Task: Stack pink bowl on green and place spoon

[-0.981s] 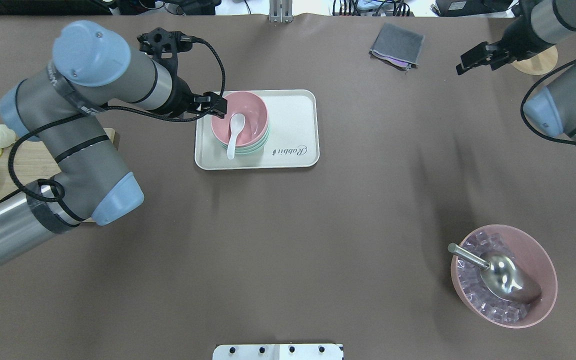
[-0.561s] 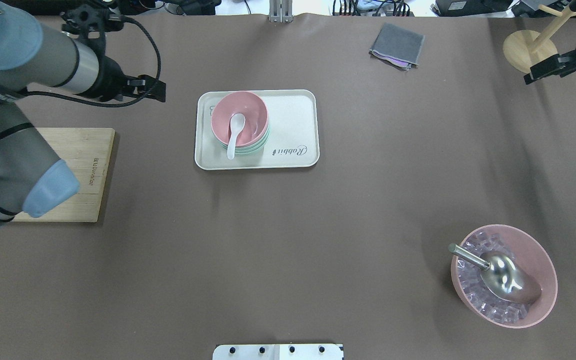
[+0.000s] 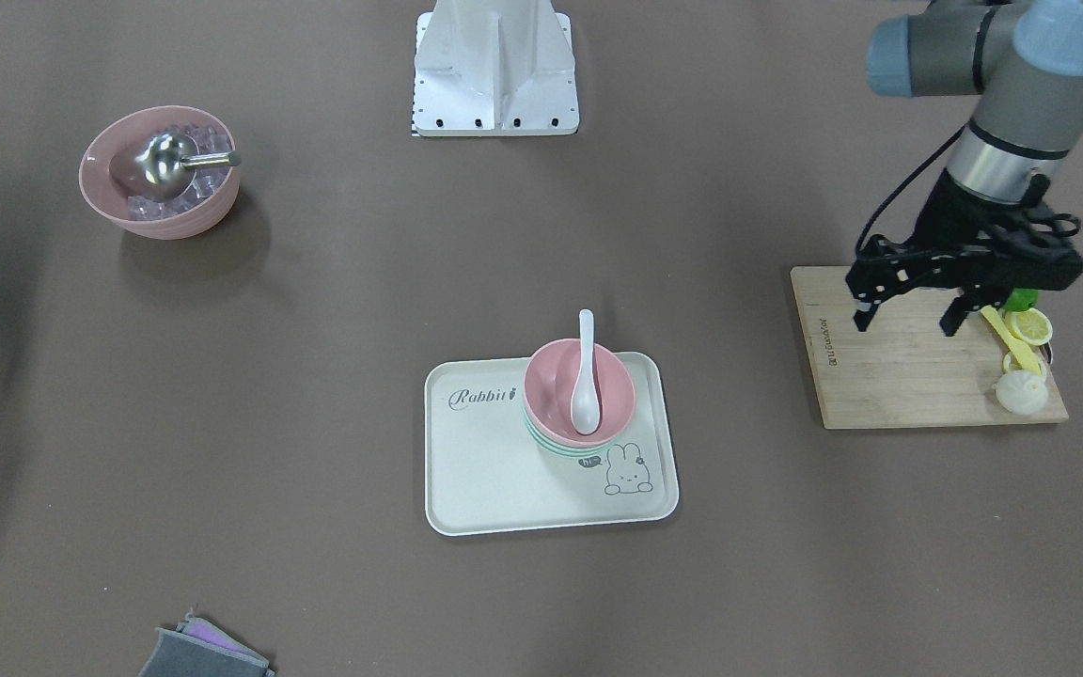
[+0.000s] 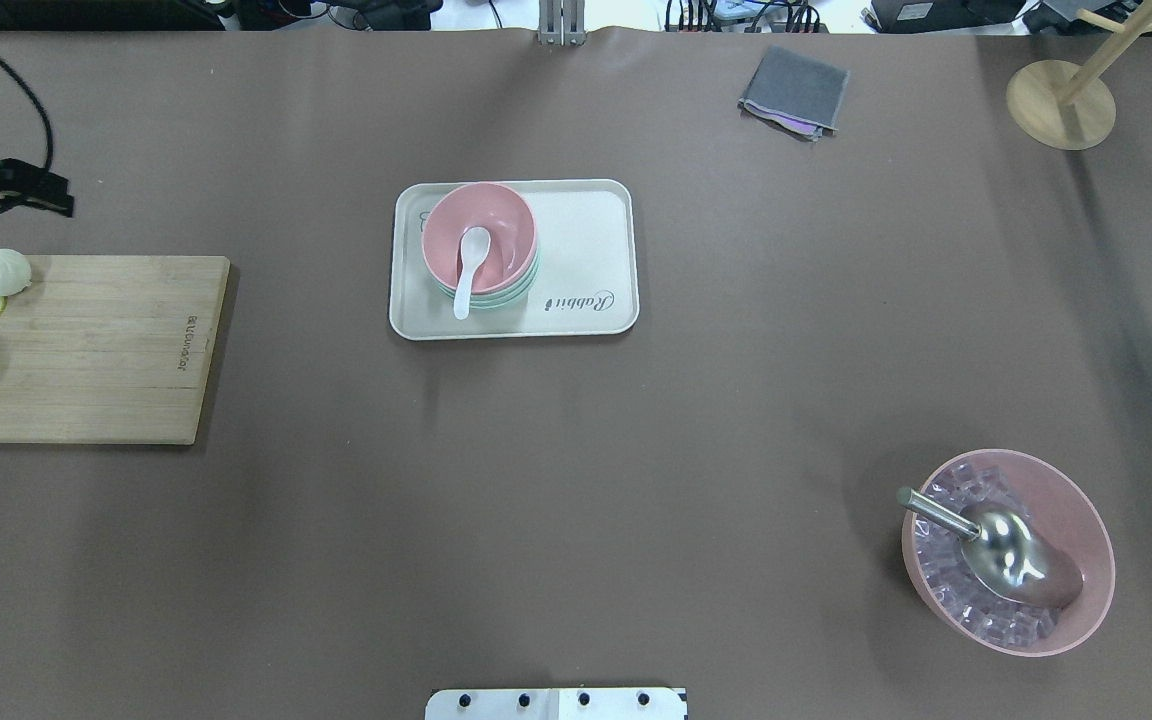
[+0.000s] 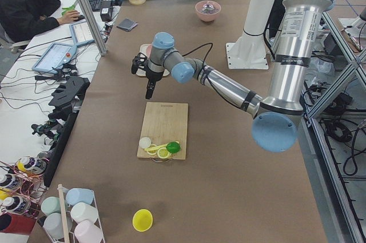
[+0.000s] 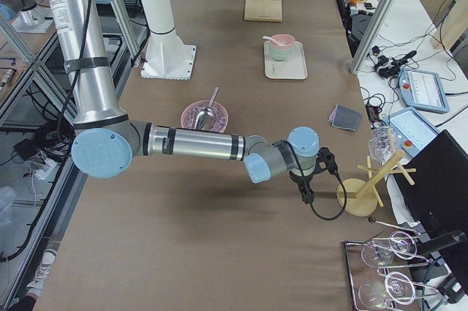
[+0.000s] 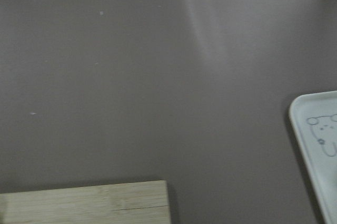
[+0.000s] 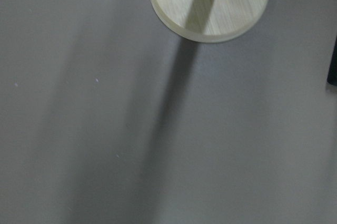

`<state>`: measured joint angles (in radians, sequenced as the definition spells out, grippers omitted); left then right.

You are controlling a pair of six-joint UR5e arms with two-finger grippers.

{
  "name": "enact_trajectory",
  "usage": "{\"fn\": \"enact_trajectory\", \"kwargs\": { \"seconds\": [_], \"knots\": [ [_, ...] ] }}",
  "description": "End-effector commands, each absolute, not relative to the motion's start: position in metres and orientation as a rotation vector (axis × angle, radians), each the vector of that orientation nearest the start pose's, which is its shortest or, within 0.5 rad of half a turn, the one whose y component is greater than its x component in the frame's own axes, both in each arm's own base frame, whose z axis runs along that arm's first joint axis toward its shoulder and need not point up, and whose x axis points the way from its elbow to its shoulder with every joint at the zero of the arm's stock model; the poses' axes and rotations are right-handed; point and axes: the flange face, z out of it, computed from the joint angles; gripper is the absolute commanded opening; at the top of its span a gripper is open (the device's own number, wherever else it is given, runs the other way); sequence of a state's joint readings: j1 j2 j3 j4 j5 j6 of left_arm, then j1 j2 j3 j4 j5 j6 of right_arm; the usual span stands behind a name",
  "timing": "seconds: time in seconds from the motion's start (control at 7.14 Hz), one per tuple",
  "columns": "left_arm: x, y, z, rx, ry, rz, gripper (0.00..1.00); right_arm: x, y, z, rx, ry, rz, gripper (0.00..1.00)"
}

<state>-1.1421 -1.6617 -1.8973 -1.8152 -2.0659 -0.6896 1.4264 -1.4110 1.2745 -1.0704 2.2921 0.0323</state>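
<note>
While white spoon (image 3: 586, 384) lies in pink bowl (image 3: 552, 381), left end effector (image 3: 904, 322) gapes wide

Robotics lab: aluminium frame posts (image 5: 86, 10), cable-strewn side bench (image 5: 23, 111), control tablet (image 5: 56, 57).

Brown table (image 4: 576, 450) holds tray (image 4: 591, 240), cutting board (image 4: 106, 350), ice bowl (image 4: 1071, 500), grey cloth (image 4: 796, 88).

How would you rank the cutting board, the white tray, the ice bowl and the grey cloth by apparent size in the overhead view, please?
1. cutting board, largest
2. white tray and ice bowl: too alike to rank
3. grey cloth, smallest
</note>
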Motion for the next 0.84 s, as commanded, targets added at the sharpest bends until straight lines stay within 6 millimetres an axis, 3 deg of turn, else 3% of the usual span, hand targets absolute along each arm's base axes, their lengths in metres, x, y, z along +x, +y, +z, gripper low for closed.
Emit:
{"fn": "enact_trajectory", "kwargs": {
  "seconds": [0.0, 0.14, 0.28, 0.42, 0.56, 0.7],
  "knots": [
    [0.04, -0.499, 0.516, 0.253, 0.694, -0.025, 0.98, 0.033, -0.544, 0.721, 0.228, -0.725, -0.214, 1.0],
    [0.012, -0.497, 0.535, 0.205, 0.656, -0.035, 0.98, 0.064, -0.543, 0.715, 0.174, -0.74, -0.13, 1.0],
    [-0.007, -0.496, 0.55, 0.168, 0.639, -0.035, 0.98, 0.071, -0.555, 0.681, 0.122, -0.742, -0.097, 1.0],
    [-0.018, -0.493, 0.563, 0.12, 0.683, -0.068, 0.98, 0.072, -0.572, 0.634, 0.069, -0.745, -0.074, 1.0],
    [-0.027, -0.49, 0.59, 0.062, 0.766, -0.102, 0.98, 0.07, -0.572, 0.616, 0.049, -0.752, -0.062, 1.0],
    [-0.04, -0.477, 0.61, 0.045, 0.766, -0.111, 0.98, 0.067, -0.569, 0.62, 0.036, -0.797, -0.048, 1.0]
  ]
}}
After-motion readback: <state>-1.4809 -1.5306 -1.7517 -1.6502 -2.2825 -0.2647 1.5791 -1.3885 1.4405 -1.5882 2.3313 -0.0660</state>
